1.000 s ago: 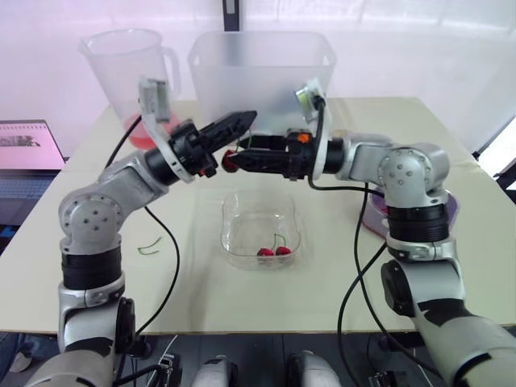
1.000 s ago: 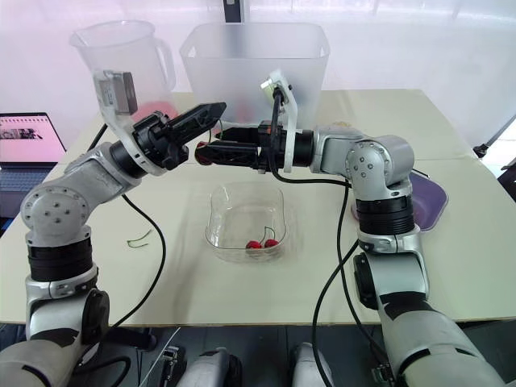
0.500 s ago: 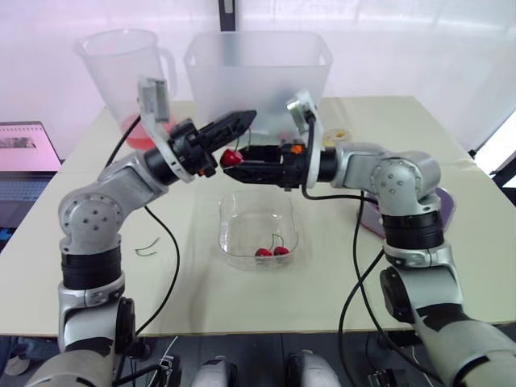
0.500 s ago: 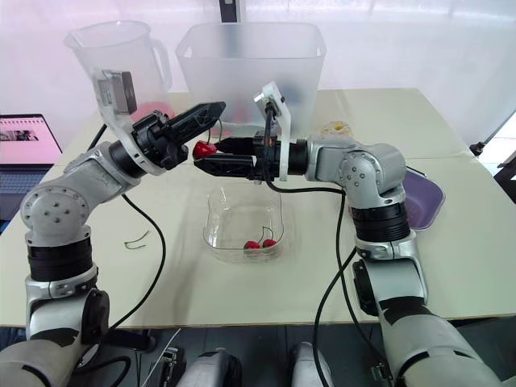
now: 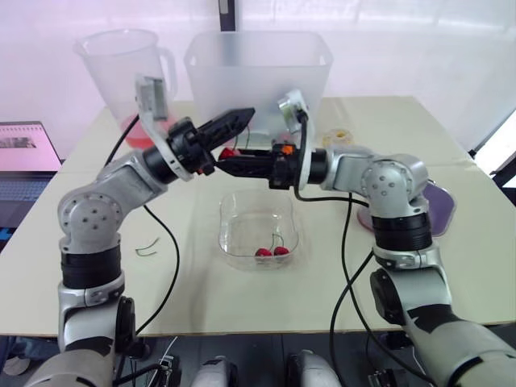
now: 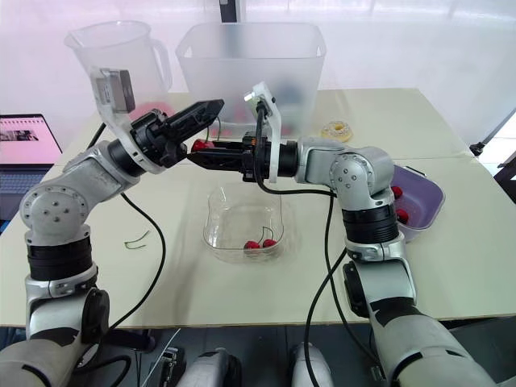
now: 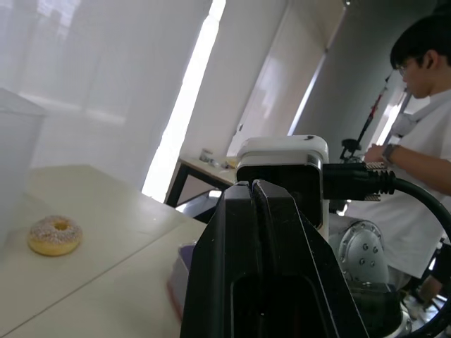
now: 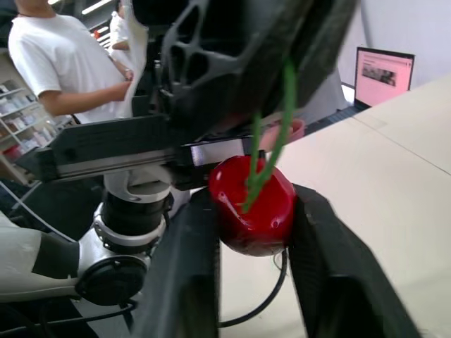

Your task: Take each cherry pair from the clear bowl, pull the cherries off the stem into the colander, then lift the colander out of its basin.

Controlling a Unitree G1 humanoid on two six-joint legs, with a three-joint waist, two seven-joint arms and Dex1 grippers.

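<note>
My left gripper [image 5: 242, 118] is shut on the green stem [image 8: 271, 134] of a cherry pair, held in the air above the clear bowl [image 5: 231, 216]. My right gripper [image 5: 222, 160] reaches in from the right and is shut on one red cherry [image 8: 250, 204] hanging from that stem; its fingers [image 8: 184, 282] press both sides of the fruit. Another cherry pair [image 5: 272, 251] lies at the near side of the bowl. The purple colander [image 6: 419, 200] sits at the table's right edge with a few cherries in it, partly hidden behind my right arm.
A large translucent tub [image 5: 258, 68] and a clear pitcher [image 5: 129, 68] stand at the back. A doughnut [image 5: 340, 135] lies right of the tub. A loose green stem [image 5: 149, 248] lies on the table's left. A laptop [image 5: 28, 153] is far left. A person [image 7: 423, 105] stands nearby.
My right gripper has moved left to the hanging cherry and closed on it from wide open. The left gripper has stayed put, still pinching the stem.
</note>
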